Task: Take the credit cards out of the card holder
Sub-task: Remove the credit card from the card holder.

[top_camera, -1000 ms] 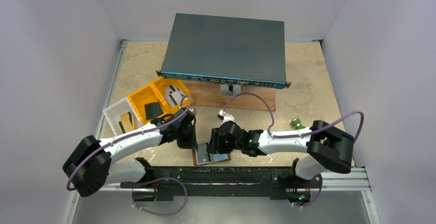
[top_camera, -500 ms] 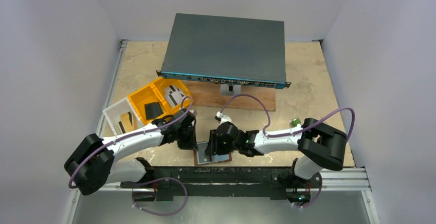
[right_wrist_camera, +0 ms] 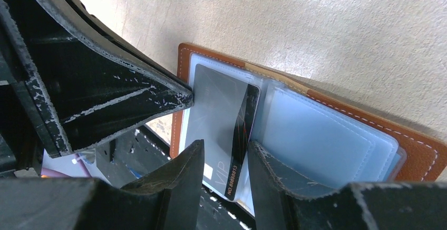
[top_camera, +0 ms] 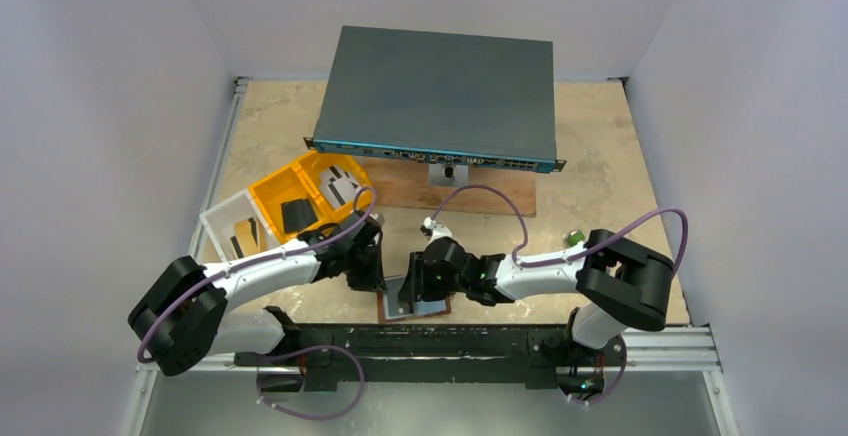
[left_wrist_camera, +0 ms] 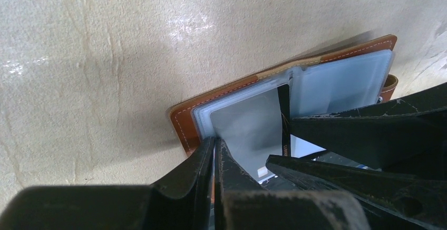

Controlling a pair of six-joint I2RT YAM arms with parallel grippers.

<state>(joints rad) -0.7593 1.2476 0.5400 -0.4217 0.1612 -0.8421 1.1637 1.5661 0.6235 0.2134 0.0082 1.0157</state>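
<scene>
A mottled beige counter (top_camera: 600,156) fills the view, with a grey rack unit (top_camera: 440,96) at the top centre. The card holder (right_wrist_camera: 337,135) lies open at the bottom centre edge, clear pockets up. A grey credit card (right_wrist_camera: 221,108) with a dark stripe sits almost wholly inside its left pocket. The left tool (left_wrist_camera: 213,144) is pinched nearly closed on that pocket's left edge. The right tool (right_wrist_camera: 224,159) hovers narrowly parted over the card's striped end.
</scene>
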